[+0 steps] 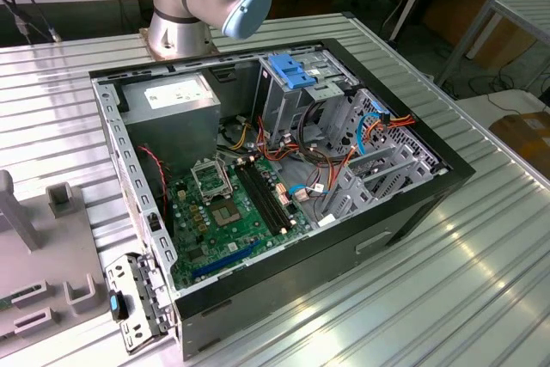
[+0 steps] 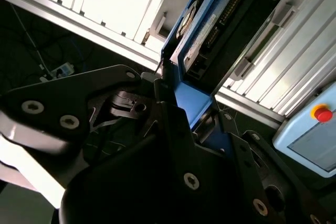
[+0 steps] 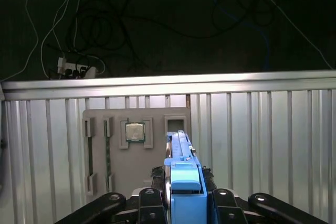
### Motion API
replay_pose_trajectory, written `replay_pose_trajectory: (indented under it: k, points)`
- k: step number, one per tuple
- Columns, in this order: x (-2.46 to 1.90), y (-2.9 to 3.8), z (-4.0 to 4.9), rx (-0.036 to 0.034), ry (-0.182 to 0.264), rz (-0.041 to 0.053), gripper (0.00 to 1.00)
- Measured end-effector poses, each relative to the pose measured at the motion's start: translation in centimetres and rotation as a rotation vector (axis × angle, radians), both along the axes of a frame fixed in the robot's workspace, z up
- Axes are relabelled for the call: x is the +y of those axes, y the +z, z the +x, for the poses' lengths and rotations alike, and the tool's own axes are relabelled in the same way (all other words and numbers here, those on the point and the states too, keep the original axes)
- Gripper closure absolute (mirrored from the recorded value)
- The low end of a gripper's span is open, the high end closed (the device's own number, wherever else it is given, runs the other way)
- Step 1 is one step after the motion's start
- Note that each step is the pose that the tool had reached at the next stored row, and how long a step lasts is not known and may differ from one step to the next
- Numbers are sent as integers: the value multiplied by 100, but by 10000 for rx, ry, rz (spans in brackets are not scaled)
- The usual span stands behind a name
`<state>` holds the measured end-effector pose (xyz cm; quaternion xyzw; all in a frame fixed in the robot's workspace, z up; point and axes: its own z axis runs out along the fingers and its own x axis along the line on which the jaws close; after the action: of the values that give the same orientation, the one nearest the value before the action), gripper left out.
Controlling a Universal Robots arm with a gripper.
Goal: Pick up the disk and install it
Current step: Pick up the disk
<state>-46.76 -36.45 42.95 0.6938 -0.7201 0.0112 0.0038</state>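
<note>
In both wrist views the disk [image 3: 181, 150] [image 2: 202, 35] stands edge-on between my gripper's black fingers [image 3: 220, 199]. It is a dark metal drive with a white label and a bright blue bracket [image 3: 186, 190] on its edges. The gripper [image 3: 185, 184] [image 2: 178, 98] is shut on the disk's blue end. In the first wrist view the disk is seen over the ribbed metal table [image 3: 262, 145], beside a grey fixture plate [image 3: 100, 145]. In the exterior view the open computer case [image 1: 404, 212] lies on its side, with a drive cage and blue latch [image 1: 301, 70] at its far end.
The arm's base [image 1: 185, 23] stands behind the case. Inside the case are a grey power-supply box [image 1: 176, 96], a green motherboard [image 1: 232, 212] and loose cables [image 1: 335, 152]. The fixture plate holds a processor chip [image 3: 135, 131]. A pendant with a red button [image 2: 321, 114] lies nearby.
</note>
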Motion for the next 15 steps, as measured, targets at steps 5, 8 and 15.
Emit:
replay_pose_trajectory:
  k: [5,8,15]
  points:
    - [0,55,0,0,0,0,63]
    - [0,95,0,-1,0,0,63]
    - [0,209,0,-1,0,0,63]
